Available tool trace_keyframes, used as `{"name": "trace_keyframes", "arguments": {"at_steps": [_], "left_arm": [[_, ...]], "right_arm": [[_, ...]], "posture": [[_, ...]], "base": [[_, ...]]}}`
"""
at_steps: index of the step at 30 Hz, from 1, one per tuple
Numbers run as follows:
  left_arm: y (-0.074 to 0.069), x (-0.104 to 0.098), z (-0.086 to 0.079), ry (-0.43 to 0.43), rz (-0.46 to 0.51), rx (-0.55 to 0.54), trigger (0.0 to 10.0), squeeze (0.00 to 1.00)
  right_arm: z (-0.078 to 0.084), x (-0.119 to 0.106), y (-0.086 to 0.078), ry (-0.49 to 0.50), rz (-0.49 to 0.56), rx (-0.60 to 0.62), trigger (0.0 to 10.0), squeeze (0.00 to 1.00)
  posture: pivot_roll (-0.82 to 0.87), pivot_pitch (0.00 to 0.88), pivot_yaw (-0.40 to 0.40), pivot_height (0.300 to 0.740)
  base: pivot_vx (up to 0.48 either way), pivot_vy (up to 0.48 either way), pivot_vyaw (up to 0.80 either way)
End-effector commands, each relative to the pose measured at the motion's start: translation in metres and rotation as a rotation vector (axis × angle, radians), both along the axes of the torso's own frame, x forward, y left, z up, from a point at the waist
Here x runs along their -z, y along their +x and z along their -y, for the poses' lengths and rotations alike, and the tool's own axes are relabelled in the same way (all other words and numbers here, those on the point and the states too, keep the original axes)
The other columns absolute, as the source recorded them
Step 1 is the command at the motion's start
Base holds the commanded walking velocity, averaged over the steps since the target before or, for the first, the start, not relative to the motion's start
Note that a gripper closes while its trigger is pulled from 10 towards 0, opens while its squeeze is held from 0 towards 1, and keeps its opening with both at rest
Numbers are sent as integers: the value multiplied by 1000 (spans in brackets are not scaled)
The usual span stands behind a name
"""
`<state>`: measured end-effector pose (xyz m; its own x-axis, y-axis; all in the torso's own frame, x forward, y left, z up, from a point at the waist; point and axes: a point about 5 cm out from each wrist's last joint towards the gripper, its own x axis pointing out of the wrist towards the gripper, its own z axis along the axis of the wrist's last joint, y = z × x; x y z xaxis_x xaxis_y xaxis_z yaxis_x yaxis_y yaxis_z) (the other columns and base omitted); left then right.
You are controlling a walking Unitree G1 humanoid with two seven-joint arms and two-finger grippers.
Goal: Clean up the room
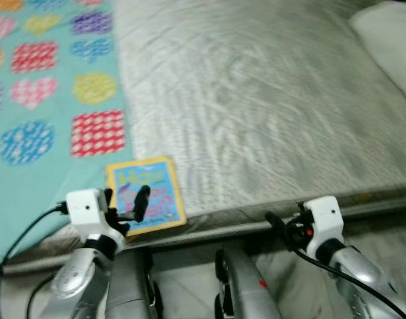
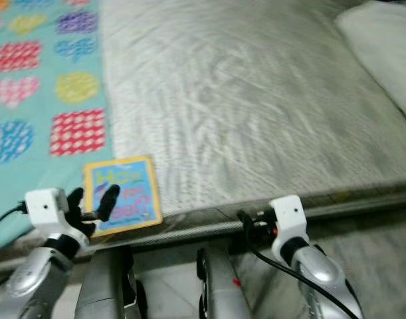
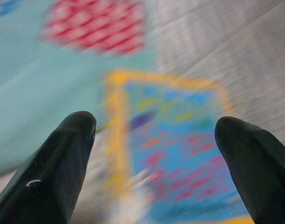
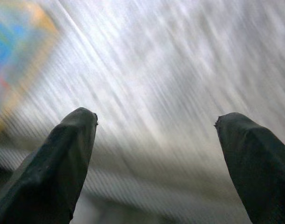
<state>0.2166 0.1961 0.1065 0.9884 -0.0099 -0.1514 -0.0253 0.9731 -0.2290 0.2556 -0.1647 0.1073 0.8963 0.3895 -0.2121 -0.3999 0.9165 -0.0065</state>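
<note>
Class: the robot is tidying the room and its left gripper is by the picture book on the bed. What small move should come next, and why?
Probably ease the left gripper forward and down so its open fingers straddle the book's near edge. The book lies flat at the bed's edge, not yet gripped. The right gripper waits open at the bed's edge.

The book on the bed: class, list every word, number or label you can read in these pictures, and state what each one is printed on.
"How": top line of the cover of the yellow-bordered book lying at the bed's near edge.
Remaining cover words: colourful, but too blurred to read.
Blanket: hearts and circles, no text.
</note>
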Motion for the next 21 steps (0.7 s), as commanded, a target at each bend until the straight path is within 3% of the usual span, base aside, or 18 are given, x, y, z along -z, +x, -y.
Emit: {"name": "trace_keyframes", "arguments": {"at_steps": [1, 6, 14, 21], "left_arm": [[-1, 2, 10, -20, -9, 26, 10000, 0], [-1, 3, 8, -26, -16, 11, 10000, 0], [0, 6, 5, -36, -32, -18, 10000, 0], [1, 6, 6, -44, -31, -15, 10000, 0]], "right_arm": [[17, 17, -14, -25, -76, 46, 10000, 0], [16, 17, -14, -22, -76, 44, 10000, 0], [15, 17, -13, -25, -69, 33, 10000, 0], [17, 18, -12, -20, -71, 44, 10000, 0]], "posture": [[-54, 291, -51, 547], [-53, 290, -51, 547], [-51, 287, -53, 547], [-54, 285, -53, 547]], "base": [[0, 0, 0], [0, 0, 0], [0, 0, 777], [0, 0, 0]]}}
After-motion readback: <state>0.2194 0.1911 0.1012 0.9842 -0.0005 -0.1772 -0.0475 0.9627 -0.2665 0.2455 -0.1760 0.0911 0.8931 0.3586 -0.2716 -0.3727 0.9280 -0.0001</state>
